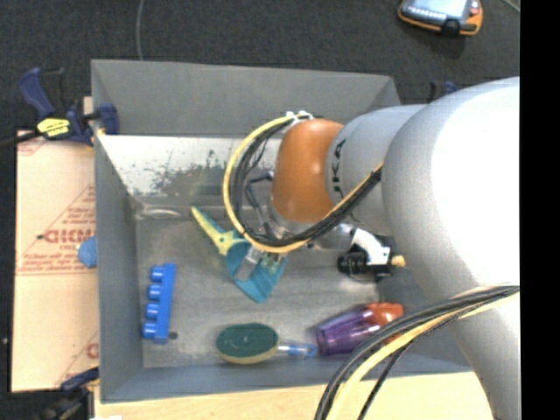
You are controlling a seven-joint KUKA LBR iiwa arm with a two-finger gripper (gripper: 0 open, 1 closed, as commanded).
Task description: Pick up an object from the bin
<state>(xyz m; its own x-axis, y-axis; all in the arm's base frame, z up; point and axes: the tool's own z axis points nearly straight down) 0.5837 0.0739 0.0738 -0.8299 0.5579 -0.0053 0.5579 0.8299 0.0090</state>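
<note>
1. Your arm comes in from the right and bends down into the bin. Its orange cover sits over the bin's middle, with cables looped around it.
2. The gripper shows just below the cover, low over the floor at mid-bin. The cover and cables hide most of it, so you cannot tell whether the jaws are open or closed.
3. Right under the gripper lies a teal scoop, tilted, with its wide end toward the view's lower edge. The gripper meets the scoop's upper end, but you cannot tell whether it grips it.
4. A yellow handle runs from the scoop up and to the left, toward the sloped far wall.
5. A blue block with a row of studs lies along the left wall, well apart from the gripper.
6. A green brush, oval and flat, lies near the lower wall, below the scoop and not touching it. Its thin blue stem points right.
7. A purple bottle lies on its side at the lower right, just beside the brush's stem. Its orange cap points right, toward the arm.
8. A black-and-white piece lies to the right of the gripper, close against the arm. You cannot tell what kind of thing it is.
</note>
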